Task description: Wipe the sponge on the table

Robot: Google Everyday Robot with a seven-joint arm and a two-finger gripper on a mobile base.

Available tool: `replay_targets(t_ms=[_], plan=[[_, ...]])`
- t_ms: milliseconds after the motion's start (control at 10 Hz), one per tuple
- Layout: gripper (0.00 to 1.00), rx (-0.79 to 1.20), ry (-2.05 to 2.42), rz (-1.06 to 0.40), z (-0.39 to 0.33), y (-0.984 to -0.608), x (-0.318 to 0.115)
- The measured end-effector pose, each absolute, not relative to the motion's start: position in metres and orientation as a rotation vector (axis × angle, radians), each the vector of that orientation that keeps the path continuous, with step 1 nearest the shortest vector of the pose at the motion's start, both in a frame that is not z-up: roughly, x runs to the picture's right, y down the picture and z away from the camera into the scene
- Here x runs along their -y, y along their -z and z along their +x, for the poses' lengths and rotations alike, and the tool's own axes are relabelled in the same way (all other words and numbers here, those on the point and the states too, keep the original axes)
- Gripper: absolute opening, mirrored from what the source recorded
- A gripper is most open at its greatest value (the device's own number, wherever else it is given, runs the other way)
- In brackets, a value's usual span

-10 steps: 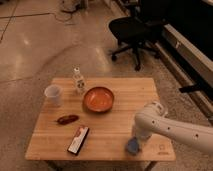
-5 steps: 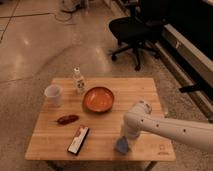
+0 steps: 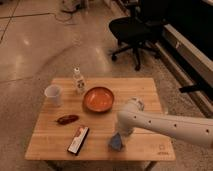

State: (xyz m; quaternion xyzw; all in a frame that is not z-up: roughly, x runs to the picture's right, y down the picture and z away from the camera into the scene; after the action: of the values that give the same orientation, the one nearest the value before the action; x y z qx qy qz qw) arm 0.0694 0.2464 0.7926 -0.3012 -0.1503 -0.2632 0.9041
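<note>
Gripper [image 3: 119,137] clamps sponge [image 3: 115,144] against table [image 3: 145,91], near front edge, right of box [image 3: 78,140].

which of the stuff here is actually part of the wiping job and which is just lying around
Part of the job:
- sponge, near the table's front edge
- gripper, shut on the sponge
- table

Just lying about:
- orange bowl
- white cup
- small bottle
- dark red item
- flat black box
- office chair, on the floor beyond the table
</note>
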Motion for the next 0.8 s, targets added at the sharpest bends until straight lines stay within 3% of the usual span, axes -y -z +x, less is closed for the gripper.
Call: replay_targets(t_ms=[800], plan=[[0.00,0.233,0.455,-0.573,0.063,-0.836,-0.190]])
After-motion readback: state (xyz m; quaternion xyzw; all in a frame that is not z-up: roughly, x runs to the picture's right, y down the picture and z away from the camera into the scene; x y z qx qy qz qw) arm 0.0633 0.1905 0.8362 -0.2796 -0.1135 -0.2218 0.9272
